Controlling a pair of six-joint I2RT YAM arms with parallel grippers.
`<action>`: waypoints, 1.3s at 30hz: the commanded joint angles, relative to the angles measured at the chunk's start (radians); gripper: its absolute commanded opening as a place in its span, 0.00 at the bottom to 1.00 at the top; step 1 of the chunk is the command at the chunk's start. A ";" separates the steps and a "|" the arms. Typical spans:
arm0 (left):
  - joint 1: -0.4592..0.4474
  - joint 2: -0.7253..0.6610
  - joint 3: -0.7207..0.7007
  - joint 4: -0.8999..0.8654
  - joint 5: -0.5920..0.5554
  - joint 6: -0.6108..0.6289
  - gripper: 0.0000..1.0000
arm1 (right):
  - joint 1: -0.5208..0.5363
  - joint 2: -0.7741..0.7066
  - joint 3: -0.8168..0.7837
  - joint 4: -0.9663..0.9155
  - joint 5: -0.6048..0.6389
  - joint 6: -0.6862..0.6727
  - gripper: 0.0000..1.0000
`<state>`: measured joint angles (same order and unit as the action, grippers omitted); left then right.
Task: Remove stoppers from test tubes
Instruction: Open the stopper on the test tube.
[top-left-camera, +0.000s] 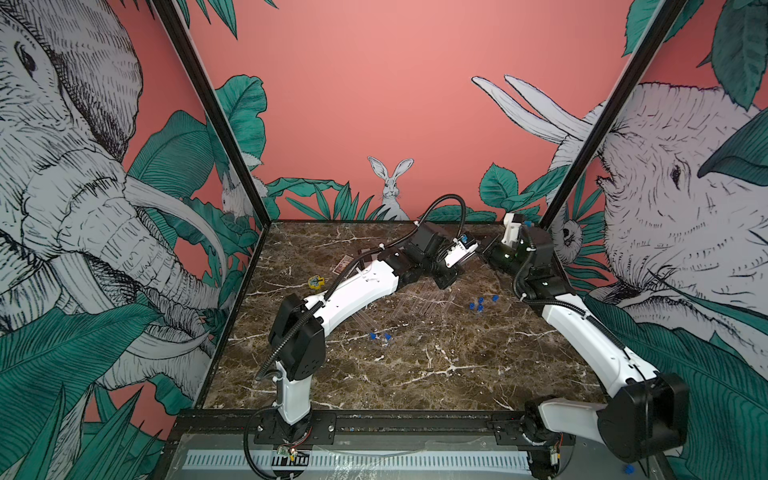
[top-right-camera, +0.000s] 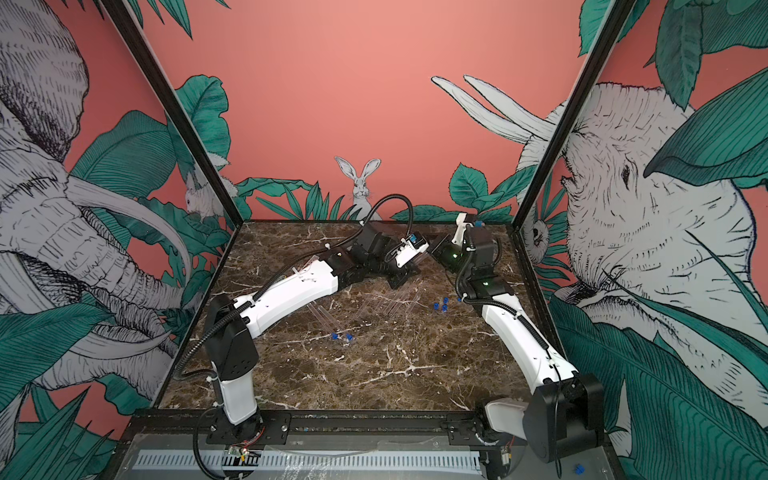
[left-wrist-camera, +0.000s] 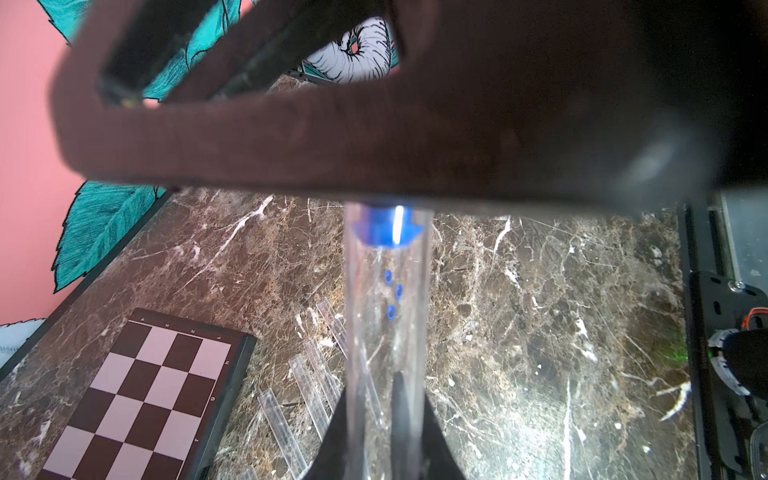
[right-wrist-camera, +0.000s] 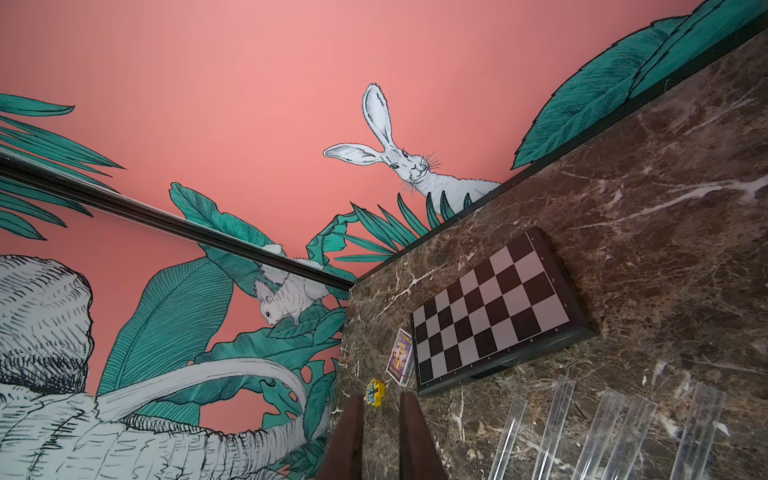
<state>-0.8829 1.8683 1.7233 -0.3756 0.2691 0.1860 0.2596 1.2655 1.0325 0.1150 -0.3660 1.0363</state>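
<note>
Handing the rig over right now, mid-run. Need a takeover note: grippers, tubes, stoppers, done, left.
Left gripper: shut on a test tube, blue stopper in its far end.
Right gripper: at that stopper's end, fingers apart; no grip seen.
Done: four loose stoppers lie on the marble table near the right arm; open tubes lie mid-table.
Left: pull the held stopper, then do the two stoppered tubes by the left arm.
</note>
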 joint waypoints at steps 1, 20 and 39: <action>-0.007 -0.015 -0.011 0.001 0.016 -0.003 0.00 | -0.012 -0.031 -0.016 0.074 0.033 0.042 0.00; -0.005 -0.035 -0.080 0.019 0.022 0.019 0.00 | -0.142 0.019 -0.088 0.308 -0.112 0.239 0.00; -0.005 -0.022 -0.070 0.025 0.069 0.017 0.00 | -0.098 -0.091 -0.023 0.094 0.008 -0.034 0.00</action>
<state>-0.8951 1.8679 1.6730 -0.2512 0.3252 0.1955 0.1963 1.1831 1.0004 0.0700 -0.3988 0.9627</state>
